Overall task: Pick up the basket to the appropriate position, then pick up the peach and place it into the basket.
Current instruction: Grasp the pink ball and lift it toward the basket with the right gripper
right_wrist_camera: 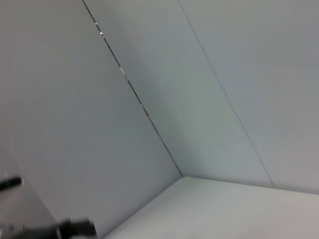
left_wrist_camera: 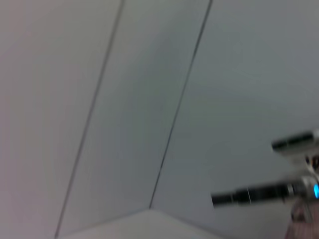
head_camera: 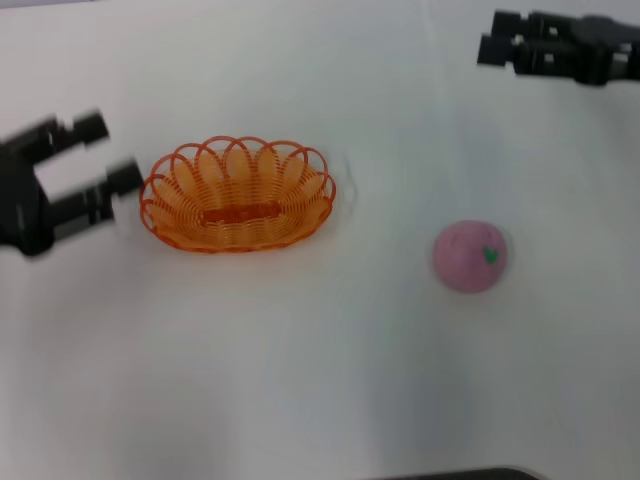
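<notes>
The orange basket (head_camera: 238, 195) sits upright on the white table, left of centre in the head view. The pink peach (head_camera: 470, 256) with a green leaf mark lies on the table to its right, well apart from it. My left gripper (head_camera: 106, 154) is open just left of the basket's rim, its two black fingers pointing at it, not touching. My right gripper (head_camera: 492, 38) hangs at the far right back, away from both things. The wrist views show only walls, a table corner and black gripper fingers.
The white table (head_camera: 320, 380) stretches wide in front of the basket and the peach. A dark edge (head_camera: 450, 474) shows at the near bottom. The left wrist view shows the other arm's gripper (left_wrist_camera: 264, 191) far off.
</notes>
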